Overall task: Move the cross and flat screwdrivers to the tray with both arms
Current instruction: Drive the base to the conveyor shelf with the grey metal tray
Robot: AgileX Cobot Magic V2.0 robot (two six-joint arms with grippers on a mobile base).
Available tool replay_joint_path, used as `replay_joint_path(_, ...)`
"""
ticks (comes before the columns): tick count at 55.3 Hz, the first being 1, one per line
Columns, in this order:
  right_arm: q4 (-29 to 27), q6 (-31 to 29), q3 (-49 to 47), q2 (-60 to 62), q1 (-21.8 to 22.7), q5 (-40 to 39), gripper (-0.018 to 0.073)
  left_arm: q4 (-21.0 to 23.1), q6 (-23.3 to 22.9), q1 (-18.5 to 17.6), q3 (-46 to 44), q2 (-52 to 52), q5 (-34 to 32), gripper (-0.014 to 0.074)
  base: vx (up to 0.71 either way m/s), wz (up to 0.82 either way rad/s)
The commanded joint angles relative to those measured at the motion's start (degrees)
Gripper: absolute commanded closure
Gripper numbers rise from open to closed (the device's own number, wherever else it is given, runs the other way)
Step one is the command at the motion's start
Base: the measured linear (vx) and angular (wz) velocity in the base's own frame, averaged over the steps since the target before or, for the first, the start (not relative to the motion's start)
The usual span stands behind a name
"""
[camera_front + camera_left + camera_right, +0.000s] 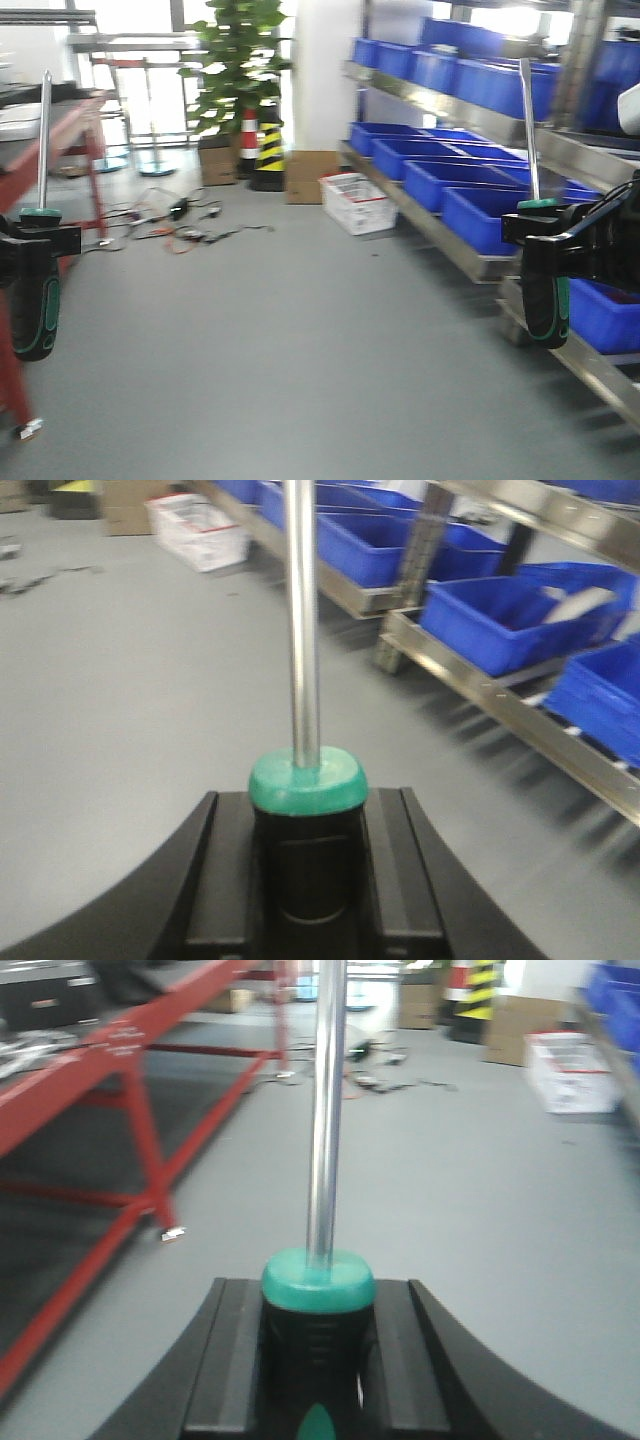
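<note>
Clearly, your left hand (40, 240) clamps one screwdriver (35, 310) and your right hand (545, 226) the other screwdriver (548, 305) by the grippy rubber handle, shafts upright above the floor (300, 350); hold there, since the stiff, slick steel would likely slip.

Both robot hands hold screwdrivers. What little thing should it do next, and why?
Probably keep both grips shut and turn to look for the tray. The left gripper and right gripper each clamp a screwdriver upright by its handle, but no view shows a tray, only things like floor, blue bins and a red rack.
</note>
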State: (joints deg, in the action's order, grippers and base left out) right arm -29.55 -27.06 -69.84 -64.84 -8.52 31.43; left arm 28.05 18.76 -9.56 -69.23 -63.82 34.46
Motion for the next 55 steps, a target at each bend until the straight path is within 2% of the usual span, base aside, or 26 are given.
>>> replay_joint_path(1,-1.1,-0.2,-2.2,1.1,0.1,-4.8,0.0567,1.9,-0.1,-0.3,-2.0,1.3,-4.8,0.0594,0.47,-0.73)
replay_joint_path(32,-1.2,-0.2,-2.2,1.1,0.1,-4.5,0.0567,1.8,-0.1,-0.3,-2.0,1.3,-4.9,0.0594,0.42,-0.83)
replay_joint_path(55,-1.2,-0.2,-2.2,1.1,0.1,-4.5,0.0567,1.8,-0.1,-0.3,-2.0,1.3,-4.9,0.0594,0.38,-0.68)
